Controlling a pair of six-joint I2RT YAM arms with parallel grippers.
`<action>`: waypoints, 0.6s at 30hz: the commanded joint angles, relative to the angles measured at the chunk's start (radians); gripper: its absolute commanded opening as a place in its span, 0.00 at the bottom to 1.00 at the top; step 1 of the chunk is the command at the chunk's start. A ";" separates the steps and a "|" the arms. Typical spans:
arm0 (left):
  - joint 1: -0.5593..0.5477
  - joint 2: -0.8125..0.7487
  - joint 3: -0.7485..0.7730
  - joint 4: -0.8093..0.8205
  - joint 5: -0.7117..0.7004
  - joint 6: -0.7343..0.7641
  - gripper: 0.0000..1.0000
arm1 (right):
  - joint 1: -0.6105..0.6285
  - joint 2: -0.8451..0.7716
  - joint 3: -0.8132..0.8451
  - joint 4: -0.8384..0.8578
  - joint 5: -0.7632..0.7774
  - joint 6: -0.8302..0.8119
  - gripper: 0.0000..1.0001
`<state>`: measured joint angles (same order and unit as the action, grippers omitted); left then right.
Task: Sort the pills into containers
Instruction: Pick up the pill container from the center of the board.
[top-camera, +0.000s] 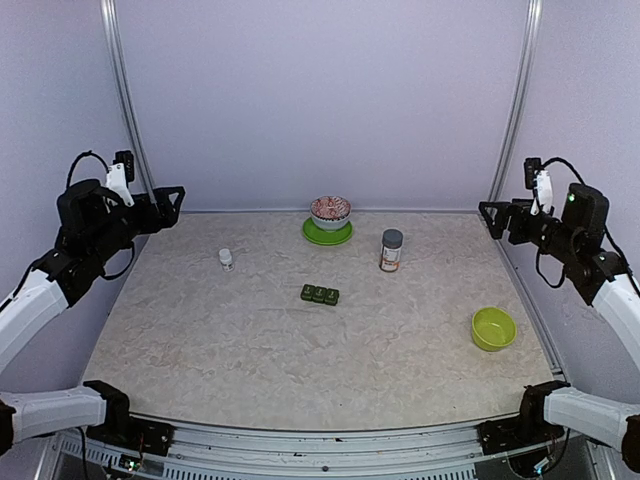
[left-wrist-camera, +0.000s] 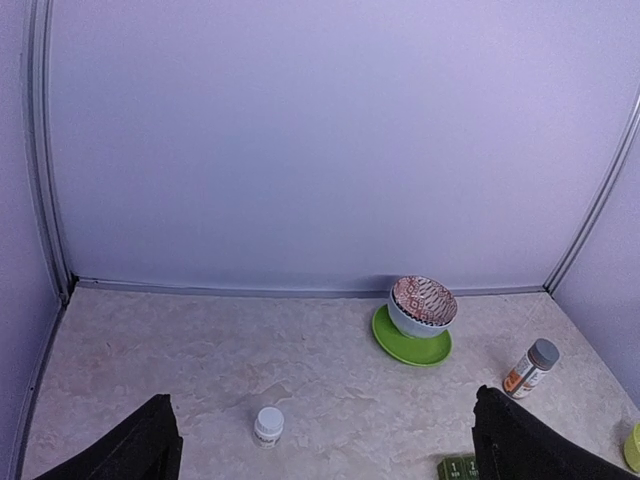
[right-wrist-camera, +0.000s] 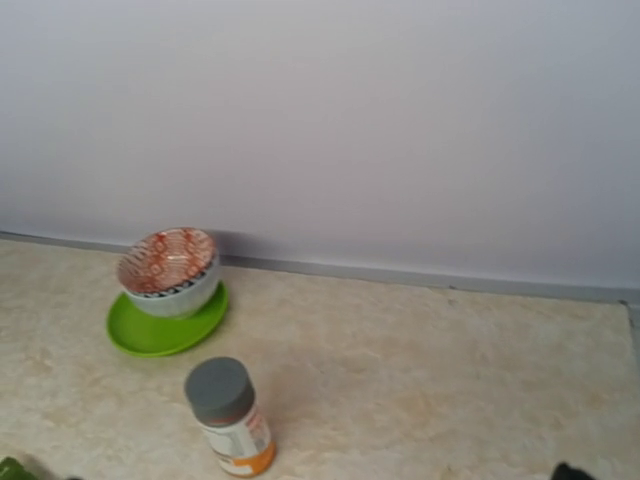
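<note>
I read my left claw (top-camera: 171, 208) and right claw (top-camera: 491, 219) both spread apart, raised at the sides. The dark green containers (top-camera: 319, 294) lie mid-surface (top-camera: 200, 340), near the grey-capped bottle (top-camera: 391, 251).

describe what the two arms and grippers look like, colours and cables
The left arm and right arm match: white shells between black joints. The left gripper and right gripper are black and two-fingered. Each wrist carries a small white module and looping black cables. A green light glows on the right wrist.
</note>
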<state>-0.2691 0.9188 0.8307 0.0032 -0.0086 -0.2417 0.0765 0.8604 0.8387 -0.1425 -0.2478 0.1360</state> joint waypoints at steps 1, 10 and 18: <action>-0.013 0.016 0.039 -0.017 -0.013 -0.017 0.99 | 0.008 0.001 0.032 0.052 -0.070 -0.019 1.00; -0.034 0.054 0.063 -0.030 -0.015 -0.037 0.99 | 0.054 0.079 0.067 0.065 -0.061 0.016 1.00; -0.066 0.091 0.060 -0.028 -0.027 -0.058 0.99 | 0.158 0.226 0.183 -0.063 0.080 0.033 1.00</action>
<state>-0.3164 0.9939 0.8600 -0.0208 -0.0174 -0.2836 0.1997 1.0378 0.9558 -0.1341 -0.2539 0.1478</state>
